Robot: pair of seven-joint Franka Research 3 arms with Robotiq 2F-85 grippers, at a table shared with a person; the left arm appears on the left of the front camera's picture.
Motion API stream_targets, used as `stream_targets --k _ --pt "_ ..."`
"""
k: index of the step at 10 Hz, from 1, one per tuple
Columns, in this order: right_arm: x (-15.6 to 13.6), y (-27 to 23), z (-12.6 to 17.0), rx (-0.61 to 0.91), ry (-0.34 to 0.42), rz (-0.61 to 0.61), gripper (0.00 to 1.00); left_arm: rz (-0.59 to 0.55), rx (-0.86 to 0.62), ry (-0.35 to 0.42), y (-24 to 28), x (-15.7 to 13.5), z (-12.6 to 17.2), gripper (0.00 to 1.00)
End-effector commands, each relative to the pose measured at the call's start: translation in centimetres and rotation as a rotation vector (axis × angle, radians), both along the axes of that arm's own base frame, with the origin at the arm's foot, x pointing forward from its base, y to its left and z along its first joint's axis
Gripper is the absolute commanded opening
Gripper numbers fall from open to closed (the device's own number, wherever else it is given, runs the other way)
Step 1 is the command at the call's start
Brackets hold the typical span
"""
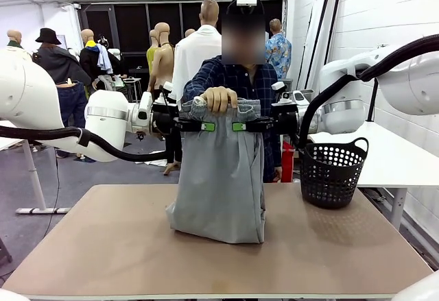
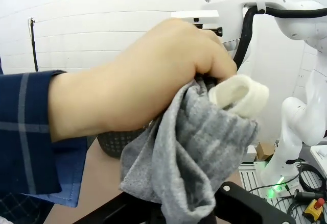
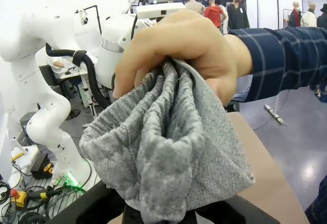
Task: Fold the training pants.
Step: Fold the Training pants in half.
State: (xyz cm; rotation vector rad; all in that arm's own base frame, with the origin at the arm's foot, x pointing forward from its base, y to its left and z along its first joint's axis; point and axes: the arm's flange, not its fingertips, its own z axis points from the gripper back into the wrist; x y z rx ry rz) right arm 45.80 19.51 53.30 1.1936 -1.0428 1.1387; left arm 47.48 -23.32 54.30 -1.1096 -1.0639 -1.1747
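Observation:
The grey training pants (image 1: 219, 177) hang folded above the table, their lower fold resting on the tabletop. My left gripper (image 1: 206, 126) is shut on the upper left edge and my right gripper (image 1: 236, 126) is shut on the upper right edge. The person's hand (image 1: 219, 99) clutches the bunched top between them. In the left wrist view the hand (image 2: 138, 89) squeezes grey fabric (image 2: 189, 152) beside a white drawstring end (image 2: 242, 96). The right wrist view has the same hand (image 3: 179, 45) on gathered cloth (image 3: 168, 147).
A black perforated basket (image 1: 333, 171) stands at the table's right edge. The brown tabletop (image 1: 103, 246) lies bare around the cloth. A white side table (image 1: 391, 157) sits behind the basket. The person stands at the far side.

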Motion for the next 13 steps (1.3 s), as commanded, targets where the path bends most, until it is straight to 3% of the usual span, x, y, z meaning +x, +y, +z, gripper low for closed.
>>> stream_targets --k 1,13 --pt "-0.21 0.18 0.27 0.007 -0.002 0.006 0.0 -0.008 -0.037 -0.018 0.17 -0.47 0.16 0.0" --pt "-0.21 0.18 0.27 0.007 -0.002 0.006 0.0 -0.008 -0.037 -0.018 0.17 -0.47 0.16 0.0"
